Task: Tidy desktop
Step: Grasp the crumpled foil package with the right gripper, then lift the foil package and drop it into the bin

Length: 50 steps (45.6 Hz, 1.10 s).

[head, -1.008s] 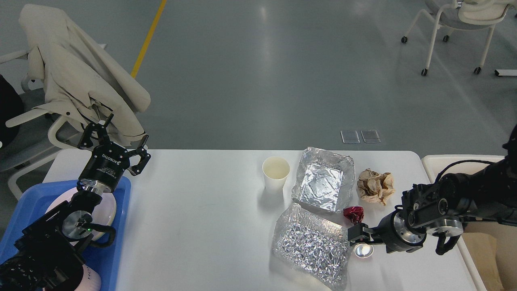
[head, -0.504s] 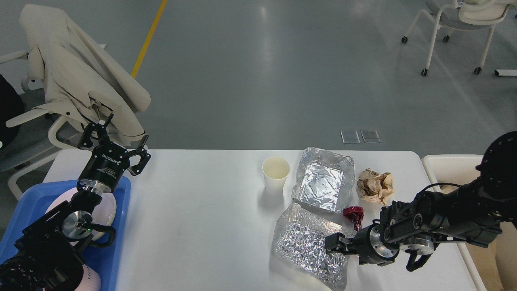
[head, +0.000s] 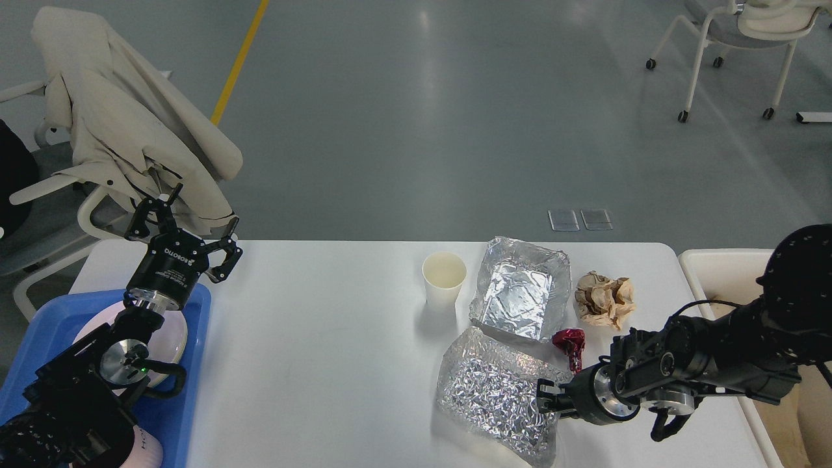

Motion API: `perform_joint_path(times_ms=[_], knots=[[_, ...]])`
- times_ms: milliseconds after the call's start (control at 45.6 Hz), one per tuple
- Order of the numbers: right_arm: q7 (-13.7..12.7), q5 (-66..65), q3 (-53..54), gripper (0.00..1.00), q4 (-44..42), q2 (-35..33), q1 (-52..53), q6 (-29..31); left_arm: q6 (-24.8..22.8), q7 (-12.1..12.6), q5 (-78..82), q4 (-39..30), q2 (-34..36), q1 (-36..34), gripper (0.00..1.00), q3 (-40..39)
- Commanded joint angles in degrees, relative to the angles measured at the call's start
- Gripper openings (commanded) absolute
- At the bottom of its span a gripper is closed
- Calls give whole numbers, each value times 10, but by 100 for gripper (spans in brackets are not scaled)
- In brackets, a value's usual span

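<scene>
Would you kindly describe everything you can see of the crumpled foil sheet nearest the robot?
The crumpled foil sheet is silvery, densely wrinkled and roughly rectangular, lying almost flat on the desktop near its front edge, just in front of the foil tray. The right gripper is at its right edge; whether it grips the foil cannot be told.

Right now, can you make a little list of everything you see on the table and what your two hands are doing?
desktop: white, holds the clutter
paper cup: upright, left of foil tray
foil tray: open, looks empty
crinkled foil sheet: lies in front of the tray
brown paper ball: right of the tray
red-handled object: beside the sheet
left gripper: open, holds nothing
right gripper: at the sheet's right edge, grip unclear
</scene>
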Motion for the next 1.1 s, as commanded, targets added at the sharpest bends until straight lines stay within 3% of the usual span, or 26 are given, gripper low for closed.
perform_joint_path(times_ms=[0,175,285,351,416,504,592,723,921,1008,1074], knots=[[-1,1,-1,0,1,-3,2,1,0,-1,0,0,0,0,100,0],[0,-1,-10,0,27,-20,21,7,0,0,0,0,0,0,100,0],[-1,-5,-16,0,128,-108,155,45,0,0,0,0,0,0,100,-1],[-4,-6,-18,0,188,-182,275,130,0,0,0,0,0,0,100,-1],[-5,-11,-20,0,214,-254,419,273,0,1,0,0,0,0,100,-1],[-11,-31,-37,0,190,-304,601,457,0,1,0,0,1,0,100,-1],[-15,-78,-47,0,123,-318,731,560,0,1,0,0,1,0,100,-1],[-11,-179,-50,0,23,-314,775,561,0,0,0,0,1,0,100,-1],[-9,-304,-77,0,3,-346,765,561,0,0,0,0,0,0,100,0],[-9,-394,-104,0,-7,-391,689,561,0,-1,0,0,0,0,100,0],[-10,-451,-105,0,-35,-431,582,486,0,-1,0,0,0,0,100,0]])
